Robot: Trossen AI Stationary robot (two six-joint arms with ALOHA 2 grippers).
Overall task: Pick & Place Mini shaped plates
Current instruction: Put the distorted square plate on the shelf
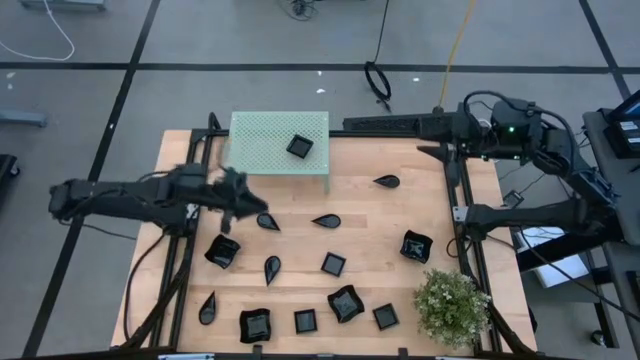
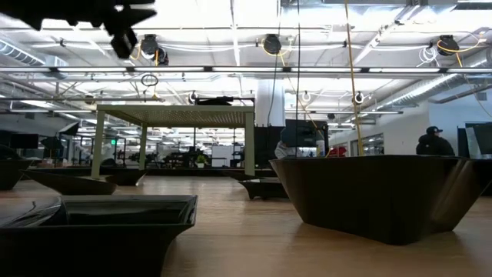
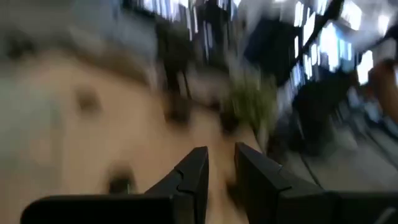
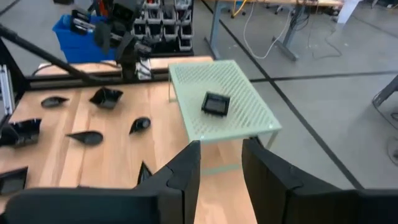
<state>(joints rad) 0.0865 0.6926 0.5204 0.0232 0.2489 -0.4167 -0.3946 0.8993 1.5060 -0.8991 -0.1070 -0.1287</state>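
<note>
Mini black plates lie scattered on the wooden table: teardrops (image 1: 326,221) (image 1: 268,221), squares (image 1: 333,264) and wavy-rimmed ones (image 1: 222,251) (image 1: 416,246). One square plate (image 1: 299,146) (image 4: 216,103) rests flat on the green perforated platform (image 1: 265,150). My left gripper (image 1: 236,205) (image 3: 221,168) hangs part open above the table's left part, near the platform's left near corner and over the teardrop and wavy plates, holding nothing. It shows high up in the low view (image 2: 123,38). My right gripper (image 1: 350,125) (image 4: 221,155) waits part open over the table's far right part, holding nothing.
A small potted plant (image 1: 452,305) stands at the table's near right corner. More plates line the near edge (image 1: 305,321) (image 1: 255,324) (image 1: 385,316). The platform stands on thin legs (image 2: 250,146) at the far edge. Bare wood lies between the platform and the plates.
</note>
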